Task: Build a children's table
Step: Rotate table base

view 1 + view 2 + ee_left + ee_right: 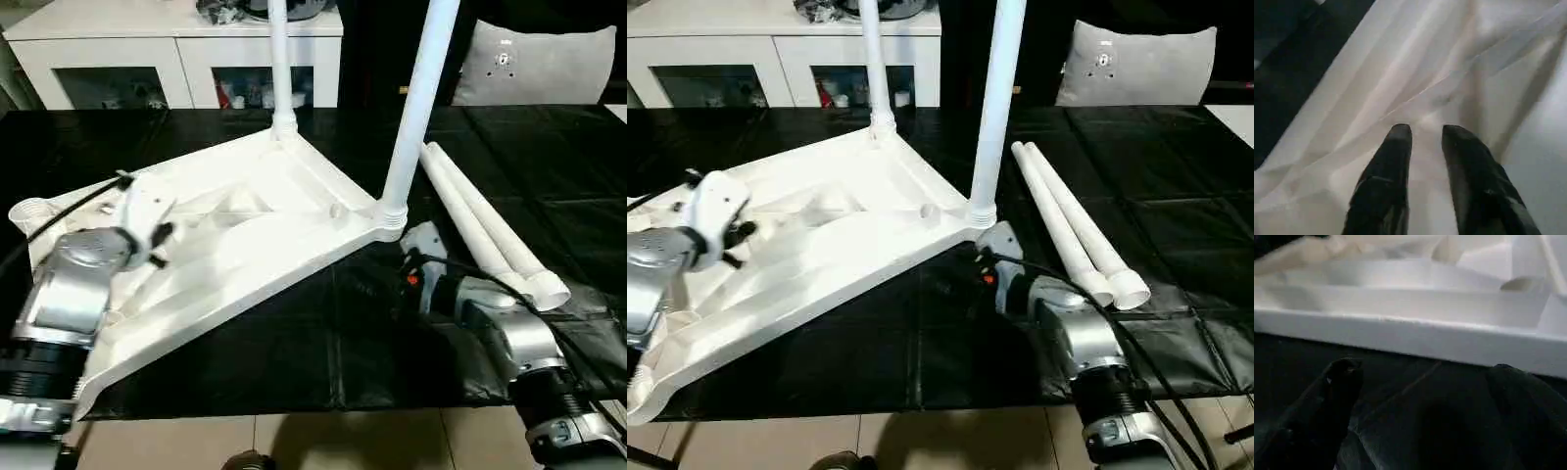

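The small all-white plastic children's table [245, 225] lies upside down on the black, creased sheet [323, 343] that covers the work surface, its ribbed hollow underside facing up and one long edge running toward the robot's left forearm. Two long round white tapered legs stand screwed into the far corner sockets: one leg [279, 59] at the rear corner, the other leg [419, 98] at the corner nearer the robot's right. Two further loose white legs [1073, 220] lie side by side on the sheet just beside that corner, touching each other along their length, open hollow ends toward the robot. An empty rounded corner socket [29, 211] shows at the table's left end. The left gripper [1425, 134] hangs above the ribbed underside, its two black fingers [1388, 176] a narrow gap apart with nothing between them. The right gripper [1422, 374] sits low over the black sheet, just short of the table's white side wall, fingers spread wide and empty. Behind the work surface stands a white cabinet with glass doors [176, 59]; small items are visible behind the glass but cannot be identified. A grey cushion [539, 64] rests at the far right.
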You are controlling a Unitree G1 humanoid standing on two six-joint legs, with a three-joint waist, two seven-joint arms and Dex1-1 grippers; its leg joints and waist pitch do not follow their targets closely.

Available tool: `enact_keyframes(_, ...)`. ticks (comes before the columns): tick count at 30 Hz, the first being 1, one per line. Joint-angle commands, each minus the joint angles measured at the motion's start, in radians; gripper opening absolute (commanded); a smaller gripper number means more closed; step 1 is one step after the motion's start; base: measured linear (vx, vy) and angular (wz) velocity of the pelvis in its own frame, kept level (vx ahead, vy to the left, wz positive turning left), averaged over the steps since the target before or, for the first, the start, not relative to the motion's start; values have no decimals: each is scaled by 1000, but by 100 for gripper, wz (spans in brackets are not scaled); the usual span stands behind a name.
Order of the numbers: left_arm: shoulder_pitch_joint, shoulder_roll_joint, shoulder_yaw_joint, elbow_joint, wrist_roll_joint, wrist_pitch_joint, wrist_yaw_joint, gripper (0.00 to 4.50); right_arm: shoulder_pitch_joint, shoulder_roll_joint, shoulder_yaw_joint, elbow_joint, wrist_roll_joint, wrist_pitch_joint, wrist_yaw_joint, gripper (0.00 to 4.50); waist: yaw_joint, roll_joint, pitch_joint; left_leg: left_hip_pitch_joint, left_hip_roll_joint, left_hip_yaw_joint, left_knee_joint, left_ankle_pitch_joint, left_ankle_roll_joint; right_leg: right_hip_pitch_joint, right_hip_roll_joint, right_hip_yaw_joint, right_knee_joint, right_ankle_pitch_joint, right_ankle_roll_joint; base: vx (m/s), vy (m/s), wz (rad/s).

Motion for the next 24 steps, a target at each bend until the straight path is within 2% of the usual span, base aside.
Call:
enact_keyframes(1,8,33,-7,9,34,13,-3,83,-19,-2,13,21,-38,7,-38,450,0,14,-66,34,55,-32,-75,-229,-3,29,-65,40,-62,-65,-214,0,0,0)
enact_keyframes(3,28,72,-51,2,41,40,-51,72,-46,16,21,61,-63,10,-82,450,0,15,-68,35,54,-31,-73,-216,-7,28,-67,40,-58,-37,-227,0,0,0)
enact_keyframes(4,36,83,-69,1,40,49,-70,60,-58,27,24,80,-72,11,-105,450,-1,11,-66,35,54,-29,-74,-215,-5,28,-67,40,-59,-37,-230,0,0,0)
enact_keyframes(5,39,83,-74,2,36,53,-78,60,-67,35,25,92,-76,10,-119,450,-1,14,-66,35,53,-29,-74,-217,-6,26,-67,41,-58,-44,-234,0,0,0)
enact_keyframes(6,41,83,-78,2,34,54,-84,40,-72,40,25,99,-79,11,-125,450,-1,15,-65,35,54,-29,-74,-222,-9,27,-68,41,-59,-49,-235,0,0,0)
enact_keyframes(8,55,88,-123,2,19,59,-157,30,-106,74,32,152,-100,11,-172,450,1,16,-66,37,55,-29,-76,-234,-18,25,-69,42,-58,-55,-237,0,0,0)
enact_keyframes(11,60,92,-167,17,10,25,-220,3,-147,116,35,221,-122,3,-230,450,0,19,-65,40,55,-30,-78,-260,-37,22,-70,43,-59,-68,-238,0,0,0)
enact_keyframes(14,59,97,-198,8,-11,-1,-285,3,-173,144,36,271,-137,-19,-265,450,0,20,-66,40,55,-31,-79,-257,-47,25,-71,43,-56,-47,-233,0,0,0)
enact_keyframes(15,64,110,-227,-30,-45,-26,-370,3,-189,158,37,298,-146,-35,-285,450,0,15,-66,39,54,-30,-79,-254,-48,25,-72,44,-54,-44,-233,0,0,0)
enact_keyframes(18,72,117,-242,-89,-102,-63,-473,3,-203,170,30,316,-145,-49,-289,450,-1,18,-65,41,56,-29,-81,-262,-54,25,-73,45,-54,-47,-232,0,0,0)
enact_keyframes(19,71,107,-239,-108,-132,-55,-502,3,-208,173,27,325,-147,-57,-293,450,-3,14,-64,40,54,-26,-82,-264,-54,25,-69,44,-54,-45,-233,0,0,0)
enact_keyframes(20,71,107,-239,-108,-132,-55,-502,3,-208,173,27,325,-147,-57,-293,450,-3,14,-64,40,54,-26,-82,-264,-54,25,-69,44,-54,-45,-233,0,0,0)
enact_keyframes(21,64,73,-234,-147,-211,-65,-579,3,-215,176,23,335,-149,-67,-299,450,-3,15,-63,39,55,-25,-81,-261,-55,26,-73,45,-53,-45,-236,0,0,0)
enact_keyframes(24,46,25,-243,-147,-250,-92,-616,3,-223,174,16,353,-155,-83,-304,450,-4,14,-65,39,53,-24,-79,-247,-52,28,-73,45,-53,-44,-241,0,0,0)
